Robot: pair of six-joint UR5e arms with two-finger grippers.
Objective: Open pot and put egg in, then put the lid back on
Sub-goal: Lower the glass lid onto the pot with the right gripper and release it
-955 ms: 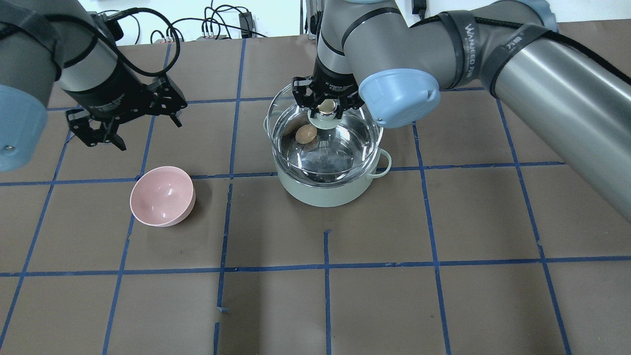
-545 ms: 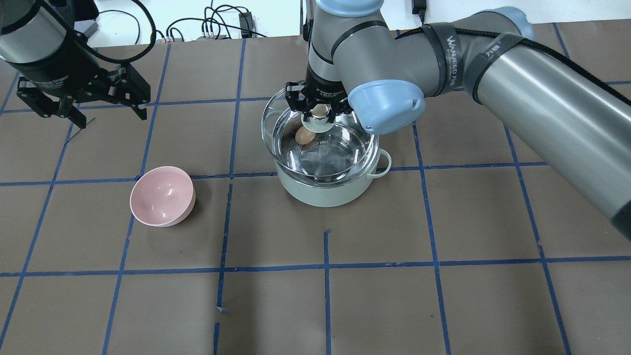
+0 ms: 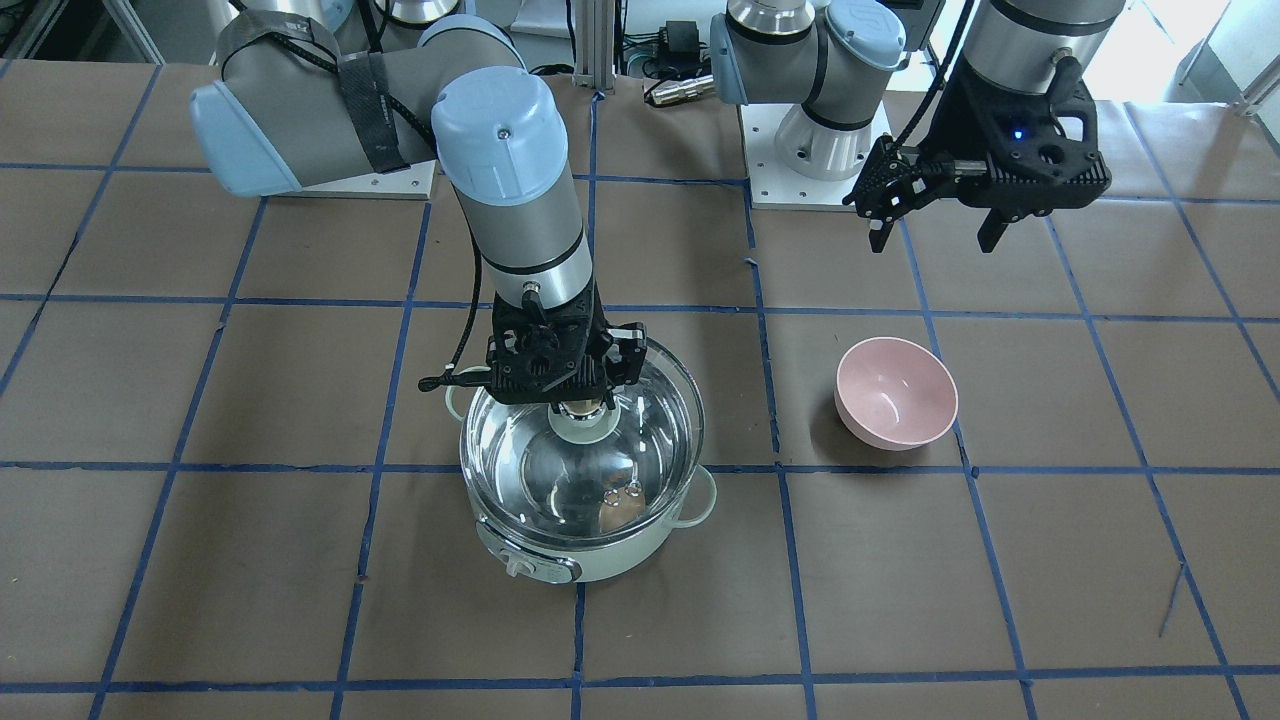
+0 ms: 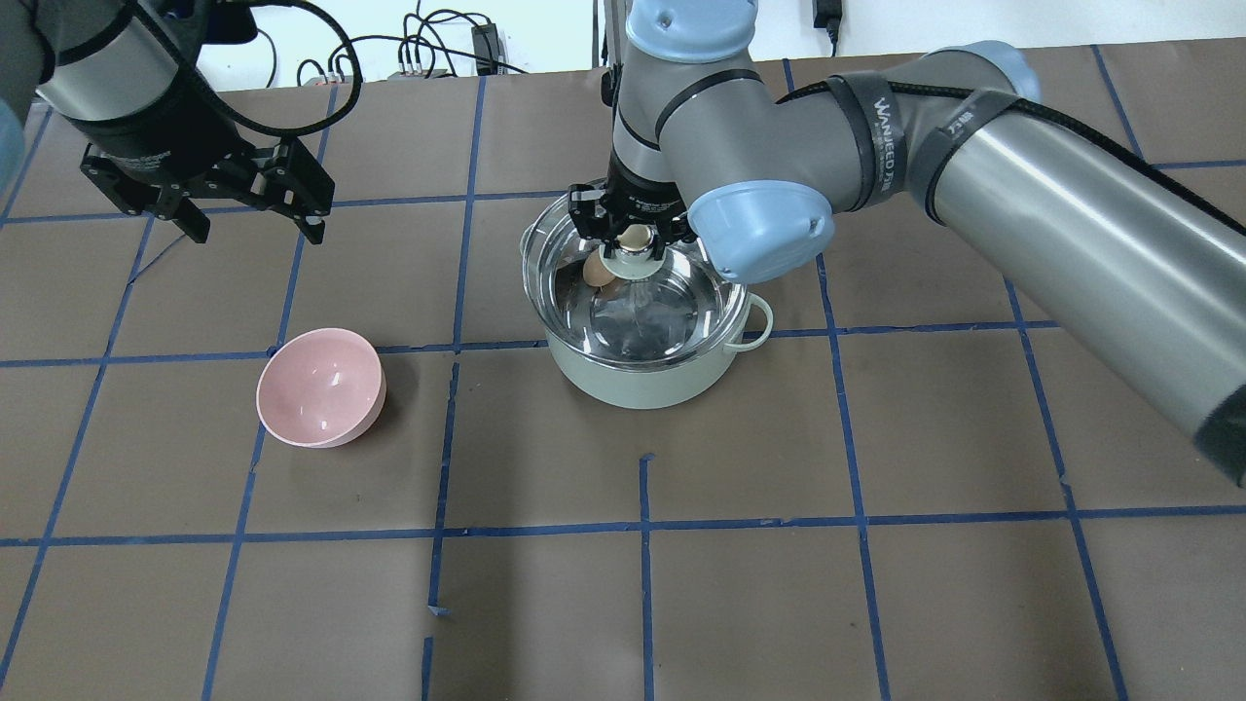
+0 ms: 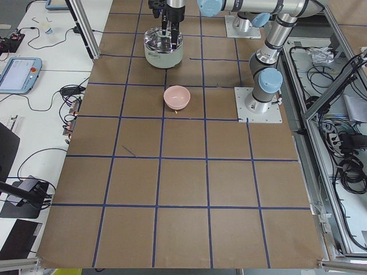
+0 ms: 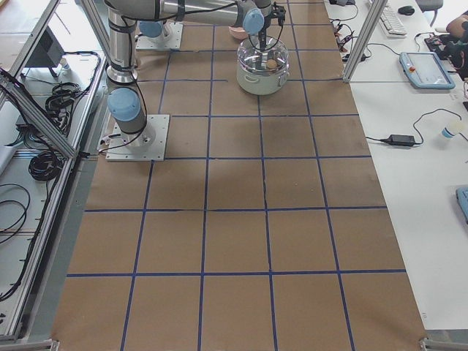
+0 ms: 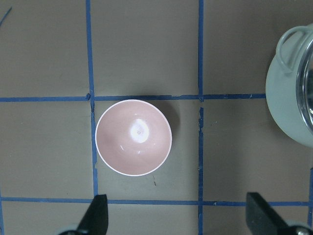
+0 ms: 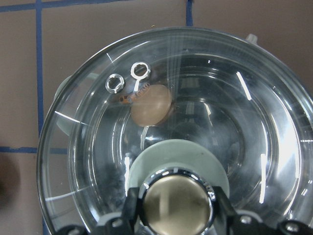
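The mint-green pot point(image 4: 638, 385) stands at the table's middle, its knob side visible in the front-facing view point(image 3: 545, 568). The light-brown egg point(image 4: 596, 274) lies inside it, seen through the glass in the right wrist view point(image 8: 151, 104). My right gripper point(image 4: 635, 237) is shut on the beige knob point(image 8: 175, 205) of the clear glass lid point(image 4: 681, 297). It holds the lid level, right over the pot's rim; I cannot tell whether it rests on it. My left gripper point(image 4: 255, 232) is open and empty, raised over the far left of the table.
An empty pink bowl point(image 4: 321, 387) stands upright on the table left of the pot, below my left gripper point(image 7: 178, 218) in the left wrist view point(image 7: 133, 137). Blue tape lines grid the brown table. Cables lie along the far edge.
My right gripper has lowered the lid closer onto the pot. My left arm has pulled back and away from the pot, still open.
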